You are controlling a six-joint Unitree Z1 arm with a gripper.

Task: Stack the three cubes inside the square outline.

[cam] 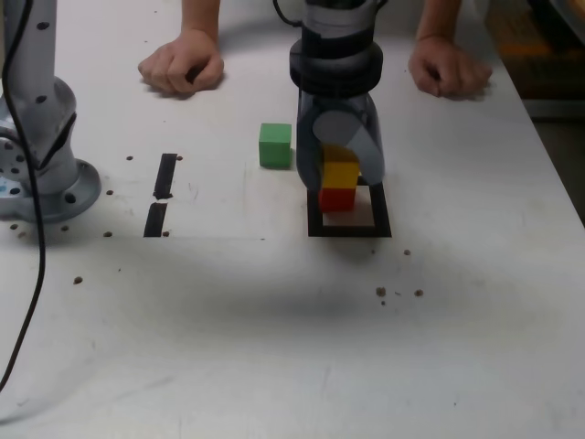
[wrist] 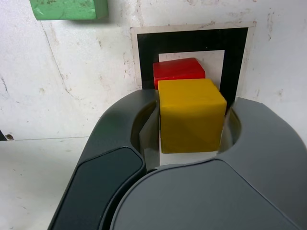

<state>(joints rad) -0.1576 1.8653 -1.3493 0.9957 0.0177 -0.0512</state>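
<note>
Jaws [wrist: 192, 115] are close around the yellow cube [wrist: 189, 112], one on each side of it, and we can't tell if they are squeezing it or just letting it go. Now we look across the exterior view from left to right.

At the left we see a grey machine part [cam: 57, 165] on the white tabletop [cam: 210, 320], with a thin black cord [cam: 37, 201] hanging in front of it. Next we find two short black strips of tape [cam: 165, 176], one a bit above the other. Past them, higher up, one hand [cam: 186, 64] is curled into a fist on the tabletop.

Then comes the green cube [cam: 275, 145]. It sits flat on the tabletop, outside the square outline [cam: 382, 212] and near its top left corner.

The black square has white inside. We see the red cube [cam: 337, 199] down low, by the left side of the square. The yellow cube is over the red one, but not quite lined up: in the wrist view, some of the red top peeks out from behind the yellow. The grey arm [cam: 335, 55] reaches down over them both.

Last, we see the other hand [cam: 448, 69] toward the right, curled up on the tabletop too.
</note>
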